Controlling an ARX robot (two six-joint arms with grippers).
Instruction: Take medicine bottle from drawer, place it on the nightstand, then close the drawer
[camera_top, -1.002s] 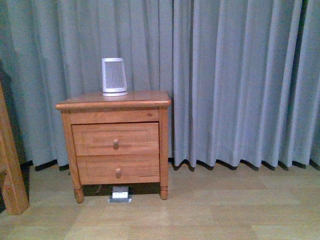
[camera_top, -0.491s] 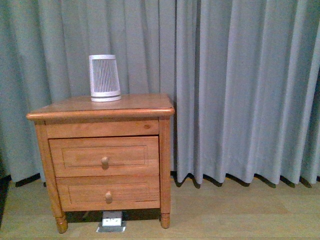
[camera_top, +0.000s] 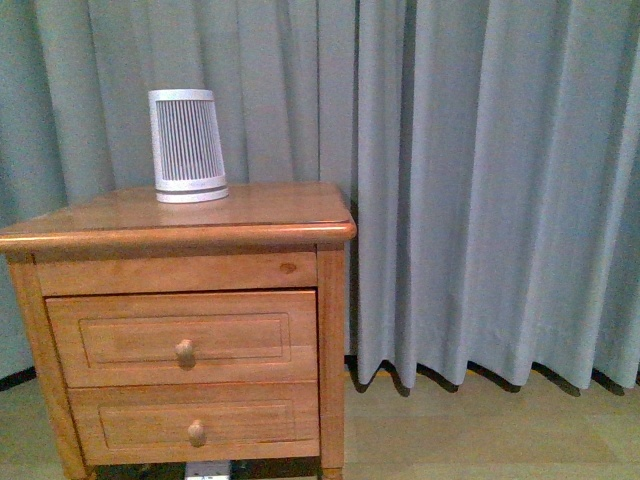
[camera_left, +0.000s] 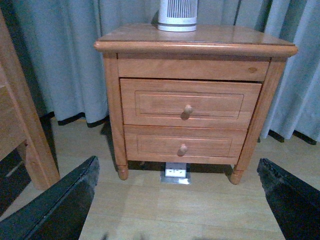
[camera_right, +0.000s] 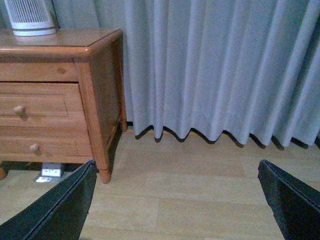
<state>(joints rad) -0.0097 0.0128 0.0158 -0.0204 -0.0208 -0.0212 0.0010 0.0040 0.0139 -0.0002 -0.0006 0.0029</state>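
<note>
Grey curtains (camera_top: 480, 200) back the nightstand (camera_top: 270, 207), drawer (camera_top: 250, 340) shut, white ribbed device (camera_top: 187, 146) standing near its top's back edge, while the left gripper (camera_left: 177, 164) and right gripper (camera_right: 176, 166) both gape empty.

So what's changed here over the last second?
The robot has moved closer: the nightstand looks bigger in the front view and sits further left, its feet cut off. Nothing was grasped or let go. The drawer is still shut, the white ribbed device still on top, left hand and right hand still open, empty.
</note>
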